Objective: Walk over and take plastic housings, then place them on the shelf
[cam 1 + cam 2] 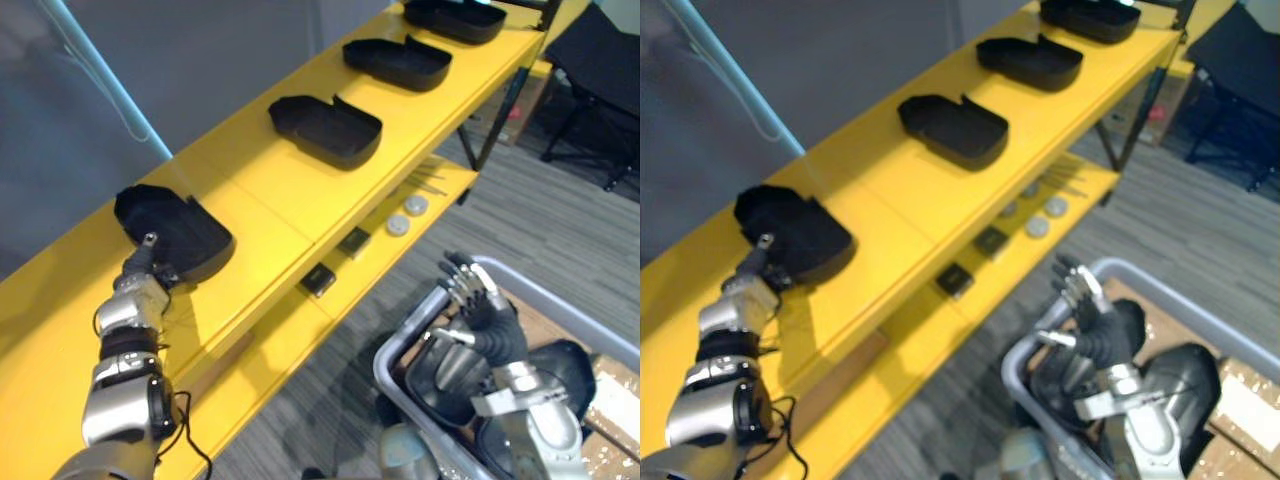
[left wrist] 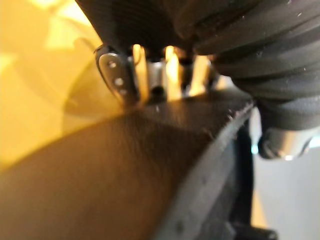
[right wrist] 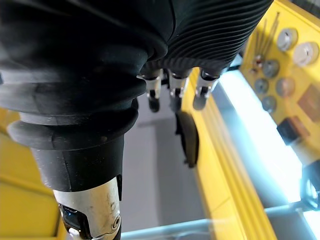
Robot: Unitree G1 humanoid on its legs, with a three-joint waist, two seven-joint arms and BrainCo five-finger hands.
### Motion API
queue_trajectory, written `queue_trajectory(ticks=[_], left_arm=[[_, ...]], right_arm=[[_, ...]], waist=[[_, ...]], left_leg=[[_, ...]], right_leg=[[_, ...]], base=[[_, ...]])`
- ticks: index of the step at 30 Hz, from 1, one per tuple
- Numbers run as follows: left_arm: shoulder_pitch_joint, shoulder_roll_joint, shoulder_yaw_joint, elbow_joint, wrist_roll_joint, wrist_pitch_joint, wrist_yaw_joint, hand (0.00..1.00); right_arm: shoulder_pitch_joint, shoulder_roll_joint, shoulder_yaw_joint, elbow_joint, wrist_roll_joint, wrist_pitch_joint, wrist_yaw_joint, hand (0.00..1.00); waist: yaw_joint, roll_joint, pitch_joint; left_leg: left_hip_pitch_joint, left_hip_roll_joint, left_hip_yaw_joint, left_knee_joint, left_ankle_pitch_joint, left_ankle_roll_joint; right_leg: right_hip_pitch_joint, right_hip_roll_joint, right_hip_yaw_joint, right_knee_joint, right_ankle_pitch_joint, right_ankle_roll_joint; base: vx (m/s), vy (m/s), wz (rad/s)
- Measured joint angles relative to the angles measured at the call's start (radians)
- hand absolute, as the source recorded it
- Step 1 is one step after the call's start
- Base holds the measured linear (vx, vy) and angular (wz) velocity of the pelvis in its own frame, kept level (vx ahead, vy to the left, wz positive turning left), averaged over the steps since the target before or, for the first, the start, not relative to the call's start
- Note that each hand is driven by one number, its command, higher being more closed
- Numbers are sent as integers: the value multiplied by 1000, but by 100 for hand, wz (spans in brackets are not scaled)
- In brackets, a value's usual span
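Note:
A black plastic housing (image 1: 185, 225) lies on the near left of the yellow shelf's top board (image 1: 270, 195). My left hand (image 1: 145, 270) reaches to its near rim; in the left wrist view the fingers (image 2: 117, 75) sit on one side of the housing's wall (image 2: 150, 165) and the thumb on the other. Three more black housings (image 1: 325, 130) (image 1: 398, 62) (image 1: 455, 18) lie in a row further along the board. My right hand (image 1: 472, 298) hovers open, fingers spread, above a grey bin (image 1: 385, 360) that holds dark housings (image 1: 448, 378).
The shelf's lower board (image 1: 440, 185) carries small discs (image 1: 408, 215), flat black squares (image 1: 335, 262) and thin rods. A black chair (image 1: 600, 60) stands at the far right on grey carpet. Cardboard (image 1: 610, 385) lies inside the bin.

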Motion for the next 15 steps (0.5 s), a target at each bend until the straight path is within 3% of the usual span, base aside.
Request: queue_trajectory(ticks=[4,5,8,12,15], left_arm=[[-24,27,-3,28,221,50,-30,0],[-38,53,-25,47,340,75,-51,0],[-117,139,-125,68,537,119,-117,0],[-192,205,-197,68,633,115,-132,0],[-201,217,-203,70,639,99,-116,0]], right_arm=[[-4,-2,13,0,4,-10,0,0],[-14,-6,26,1,7,-21,0,0],[-23,-35,58,26,34,-41,-5,0],[-61,-42,66,83,53,-62,-26,0],[-74,-43,66,92,54,-76,-28,0]], waist=[[-16,-2,0],[-19,-2,0],[-19,-7,-2],[-16,-11,-5],[-16,-12,-6]], left_leg=[[1,1,-18,-1,1,-1],[0,1,-18,0,2,-2],[1,5,-31,3,3,-2],[1,9,-38,6,3,-3],[1,10,-40,7,3,-3]], right_leg=[[16,-3,-12,-16,4,-1],[16,-3,-12,-19,5,-2],[32,-3,-26,-30,7,-6],[38,-3,-33,-31,7,-6],[40,-3,-35,-32,7,-6]], base=[[-48,-26,11],[-56,-28,0],[-57,-48,10],[-51,-37,8],[-65,-42,2]])
